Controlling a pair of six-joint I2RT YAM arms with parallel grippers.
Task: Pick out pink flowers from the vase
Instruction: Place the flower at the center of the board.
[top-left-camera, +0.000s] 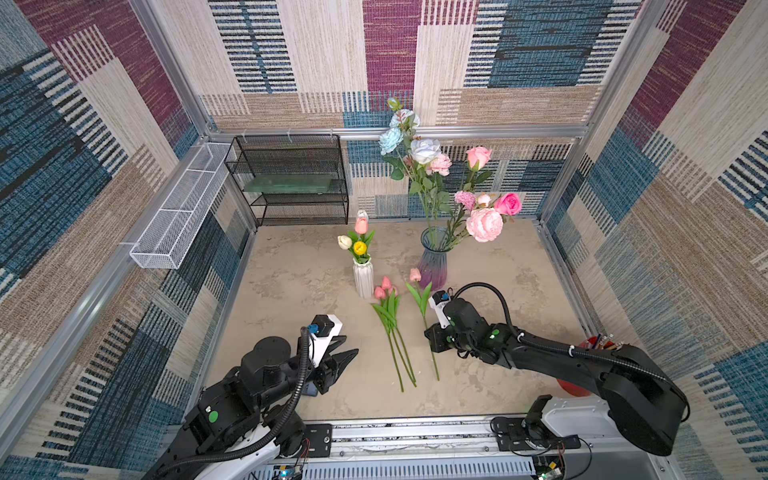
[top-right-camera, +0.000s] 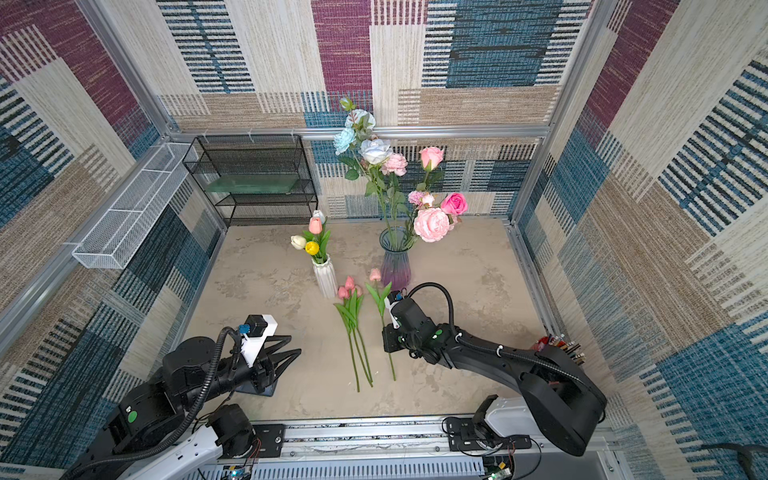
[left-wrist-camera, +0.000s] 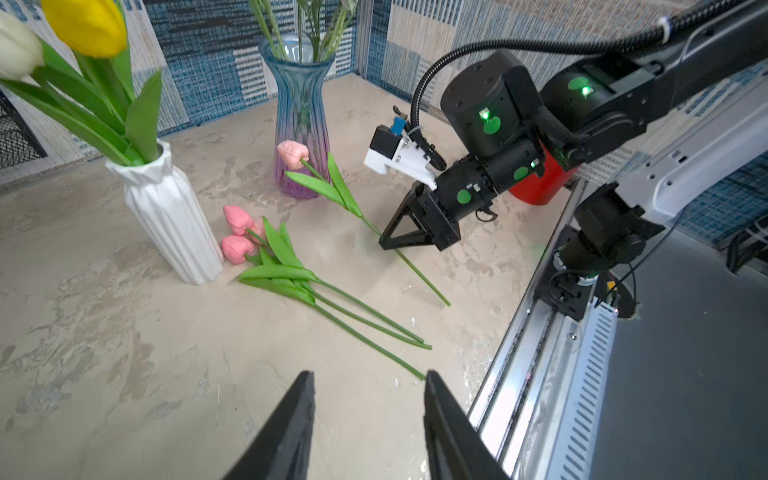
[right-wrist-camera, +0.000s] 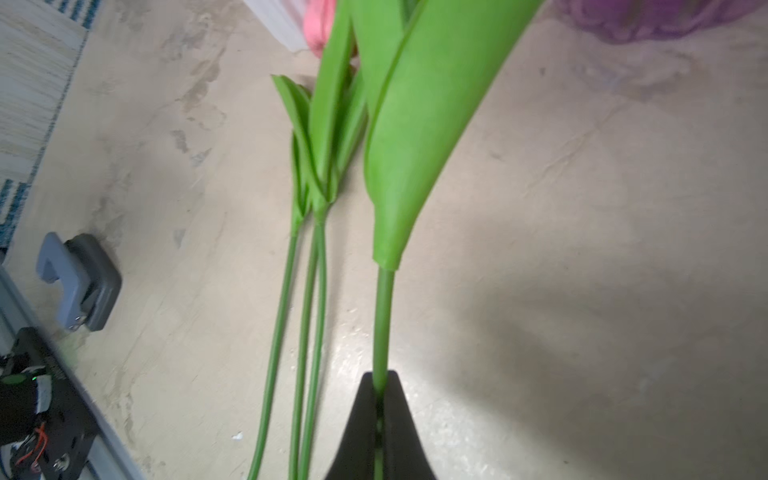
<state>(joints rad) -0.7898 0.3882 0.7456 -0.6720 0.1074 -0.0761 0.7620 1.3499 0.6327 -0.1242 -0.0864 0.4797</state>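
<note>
Right wrist: right jaws tight on pink tulip stem (right-wrist-camera: 383, 316), three loose tulips (right-wrist-camera: 326, 137) just beside; left jaws apart.

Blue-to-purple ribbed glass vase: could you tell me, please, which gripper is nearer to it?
Right. The right gripper, shut on a pink tulip stem, sits just in front of the glass vase; the left gripper is farther, front-left.

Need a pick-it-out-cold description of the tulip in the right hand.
Find the tall purple-blue glass vase, the biggest vase in the cell. Just in front of it are a bunch of three pink tulips beside the white ribbed vase, and one alone. The target is the lone tulip, bloom by the glass vase's base, stem pinched in the right hand.
</note>
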